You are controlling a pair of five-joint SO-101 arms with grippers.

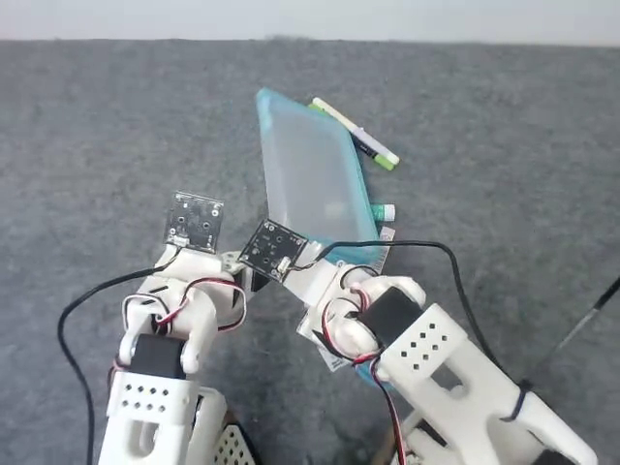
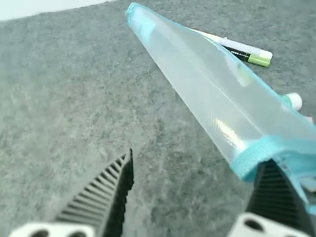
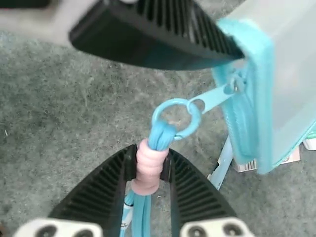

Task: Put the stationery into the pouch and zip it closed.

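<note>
Grey felt-like covering lines the worktop [image 1: 504, 116], and both arms stand at its near edge. Right claw [image 3: 149, 157]: clamped tight on the pink bead [image 3: 148, 173] of the pull cord [image 3: 159, 134], which is looped through the ring of the zip tab [image 3: 215, 96]. Left claw [image 2: 196, 159]: spread wide, holding nothing. One finger [image 2: 276, 192] sits at the teal-bound near corner of the pouch [image 1: 310, 170], and the other stands well apart over bare covering. Judged step: drawing the zip open, since the stationery lies outside. Procedure: close the left claw on the teal binding before pulling, otherwise the light pouch is likely to slide with the cord. Keep the cord taut and in line with the zip track. Hold full pressure on the bead, which is small and rounded and may slip. The pouch lies about mid-worktop, its near corner just beside the right claw and joined to it by tab and cord, its length running toward the far edge. A white-capped item [image 1: 385, 210] shows at the pouch's right side. A marker [image 1: 356, 136] lies against its far right side, toward the far edge.
</note>
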